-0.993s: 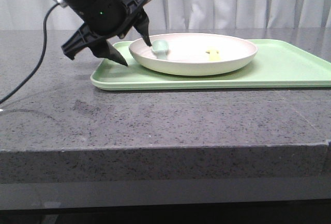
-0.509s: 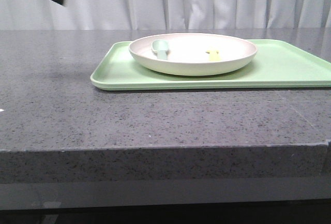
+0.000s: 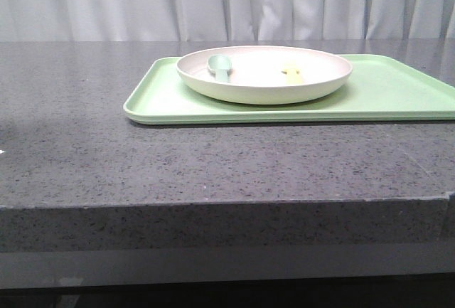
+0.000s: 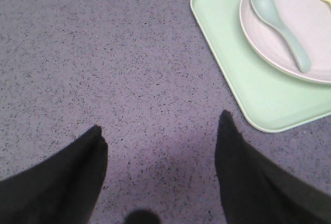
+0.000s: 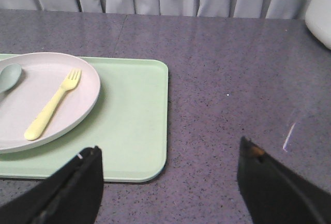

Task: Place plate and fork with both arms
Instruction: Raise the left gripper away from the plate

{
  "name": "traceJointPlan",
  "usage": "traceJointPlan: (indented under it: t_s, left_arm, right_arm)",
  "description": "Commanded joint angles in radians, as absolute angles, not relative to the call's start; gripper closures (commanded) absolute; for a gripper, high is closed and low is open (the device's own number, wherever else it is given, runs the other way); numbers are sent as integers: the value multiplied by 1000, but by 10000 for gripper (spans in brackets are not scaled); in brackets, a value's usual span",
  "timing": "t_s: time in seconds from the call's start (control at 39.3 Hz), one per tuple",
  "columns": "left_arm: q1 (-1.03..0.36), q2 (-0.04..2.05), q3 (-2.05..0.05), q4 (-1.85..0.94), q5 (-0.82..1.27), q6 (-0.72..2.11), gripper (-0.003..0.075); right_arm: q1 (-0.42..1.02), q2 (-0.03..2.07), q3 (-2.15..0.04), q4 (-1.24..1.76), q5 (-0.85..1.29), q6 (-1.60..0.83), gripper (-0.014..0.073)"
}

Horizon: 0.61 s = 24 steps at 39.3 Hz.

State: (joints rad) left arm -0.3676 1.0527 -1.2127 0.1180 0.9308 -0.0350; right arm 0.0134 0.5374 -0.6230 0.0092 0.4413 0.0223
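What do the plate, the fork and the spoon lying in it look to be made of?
Plate: off-white, dull matte surface without glare, probably plastic or melamine, though glazeless ceramic can't be ruled out. Fork: bright yellow, thick and softly rounded, looks like moulded plastic. Spoon: pale grey-green, same matte, chunky look, likely plastic too.

No readable text (none anywhere).

The front view looks low and level across the table (image 3: 213,166) toward the curtain (image 3: 227,2). The left wrist view looks steeply down from close above, catching one end of the tray (image 4: 248,100); the right wrist view slants forward over the opposite end. All share the plate (image 3: 264,73)
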Motion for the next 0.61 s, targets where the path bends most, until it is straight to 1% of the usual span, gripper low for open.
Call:
traceJointPlan:
  t_s: [0.0,0.1,0.18,0.36,0.59]
  left_arm:
    - [-278,953,-1171,0,827,75,279]
    - [-210,875,-1090,-69,824,130,279]
    - [-184,817,-1030,-119,822,144,279]
    - [-182,713,-922,-143,785,144,280]
    - [-182,693,-907,-143,785,144,280]
  right_arm:
    - [14,547,-658,0,364,20,32]
    - [14,547,-658,0,364,20,32]
    - [14,547,-658,0,364,20,32]
    - [14,547,-658,0,349,20,32]
    - [14,549,-655,0,332,20,32]
